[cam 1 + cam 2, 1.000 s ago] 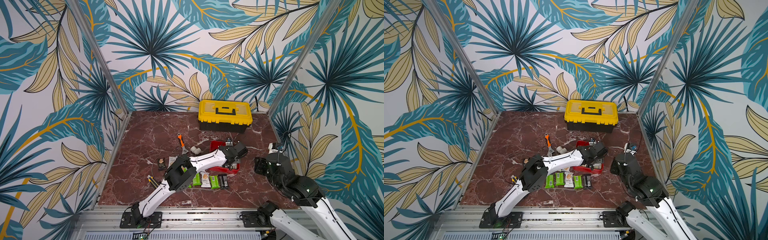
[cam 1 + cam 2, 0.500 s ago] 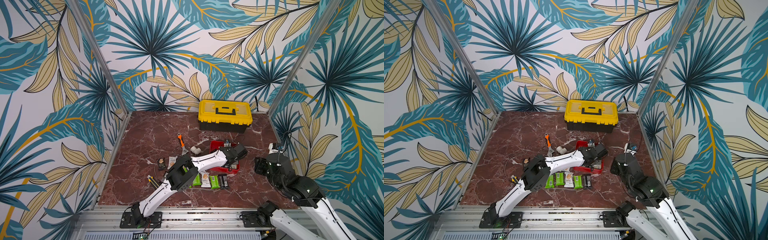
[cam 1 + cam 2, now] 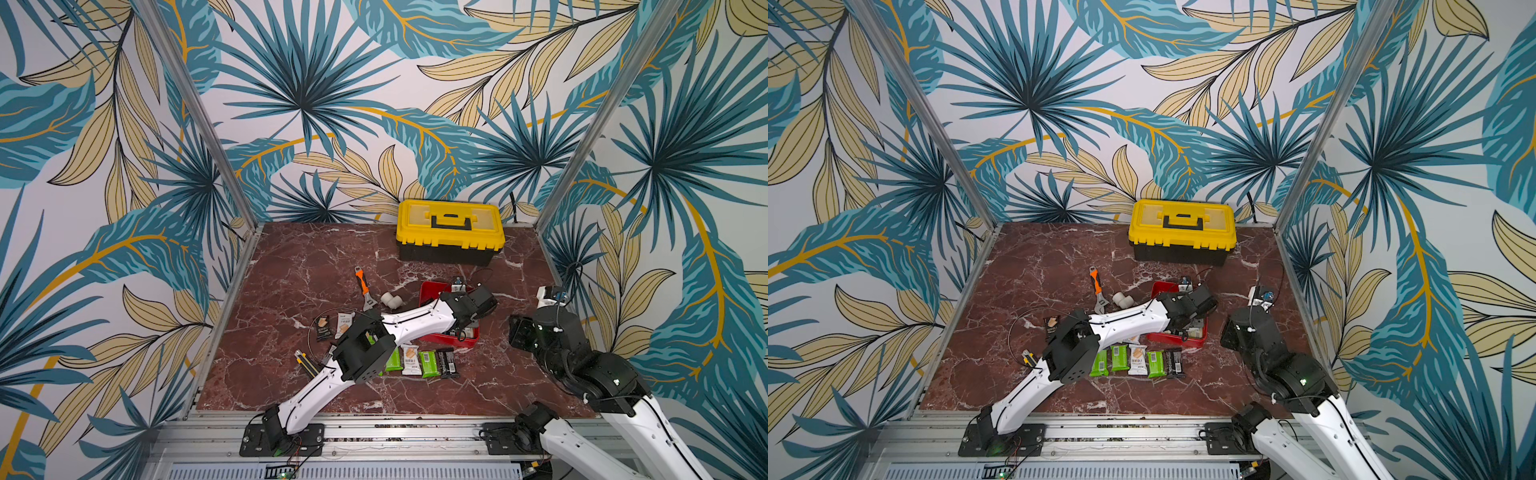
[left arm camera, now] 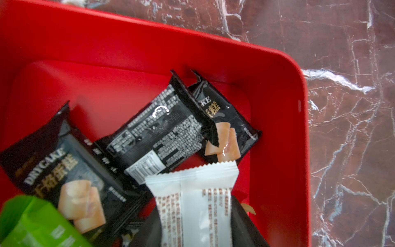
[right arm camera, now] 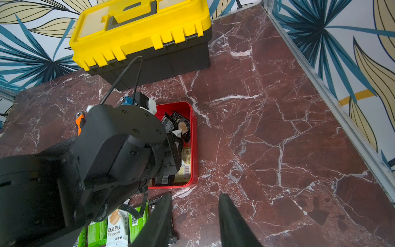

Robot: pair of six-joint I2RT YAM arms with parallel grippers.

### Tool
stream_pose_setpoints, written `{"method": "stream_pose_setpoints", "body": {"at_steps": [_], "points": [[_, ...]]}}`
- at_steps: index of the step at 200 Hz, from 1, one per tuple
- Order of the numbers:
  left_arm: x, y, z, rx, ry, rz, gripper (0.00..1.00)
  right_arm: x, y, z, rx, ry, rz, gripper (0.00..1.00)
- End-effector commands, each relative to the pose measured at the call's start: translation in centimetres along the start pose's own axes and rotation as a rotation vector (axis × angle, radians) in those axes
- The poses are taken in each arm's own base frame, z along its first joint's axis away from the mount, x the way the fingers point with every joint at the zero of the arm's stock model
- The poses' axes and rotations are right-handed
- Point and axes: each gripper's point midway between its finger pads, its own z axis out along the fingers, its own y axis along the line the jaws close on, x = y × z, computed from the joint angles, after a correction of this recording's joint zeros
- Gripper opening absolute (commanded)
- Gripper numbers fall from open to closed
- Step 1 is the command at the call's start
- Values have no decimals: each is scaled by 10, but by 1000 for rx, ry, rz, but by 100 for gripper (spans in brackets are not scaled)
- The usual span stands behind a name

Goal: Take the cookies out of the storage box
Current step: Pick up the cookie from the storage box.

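Cookies (image 4: 162, 132): small foil-wrapped packets in a loose, overlapping heap inside the storage box (image 4: 284, 102), filling the lower half of the left wrist view. Black ones sit at centre and left. A green packet (image 4: 32, 222) is in the lower-left corner, and a white packet (image 4: 192, 192) at bottom centre lies over the black ones.

Handling, as a judgement: light, with a thin, glossy, slippery wrapper. The biscuit inside is probably brittle, so squeeze gently. The best hold is across the narrow width of the padded middle. The crimped end seal would fold and slide out.

The white packet runs off the bottom edge between two dark shapes I take for the fingers of the left gripper (image 5: 172, 149). Its sides lie against or just beside them. Whether they pinch it, cannot tell. In the right wrist view that gripper dips into the box, left of centre.

A row of packets (image 3: 419, 361) lies on the marble table (image 3: 291, 270), just below the box in a top view. These count as out.

Right gripper (image 5: 195, 198): fingers spread with bare marble between them, bottom centre of its own view, apart from the box, holding nothing.
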Motion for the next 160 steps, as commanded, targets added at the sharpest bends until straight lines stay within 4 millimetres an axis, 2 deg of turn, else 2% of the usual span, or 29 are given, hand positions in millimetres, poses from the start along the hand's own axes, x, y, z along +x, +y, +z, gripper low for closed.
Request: {"method": "stream_pose_setpoints", "body": {"at_steps": [1,15,17,19,54,90,126,160], "points": [[-30,-18,-34,56,-78,4,44,8,-4,3,17,24,-13,41],[-32,-16,-36,48,-89,14,44,7,-4,2,15,20,-10,41],[-40,-20,-49,66,-106,7,44,6,-4,2,16,19,-8,41],[-42,-20,-53,71,-111,7,44,6,-4,2,15,20,-9,41],[-59,-20,-83,94,-162,25,43,6,-4,2,16,19,-3,41],[-60,-7,-112,106,-168,33,43,4,-2,1,9,18,-5,41],[-42,39,-141,57,-148,15,43,5,-1,3,14,26,-16,41],[-4,96,-169,-45,-116,13,43,5,0,6,22,33,-35,41]]}}
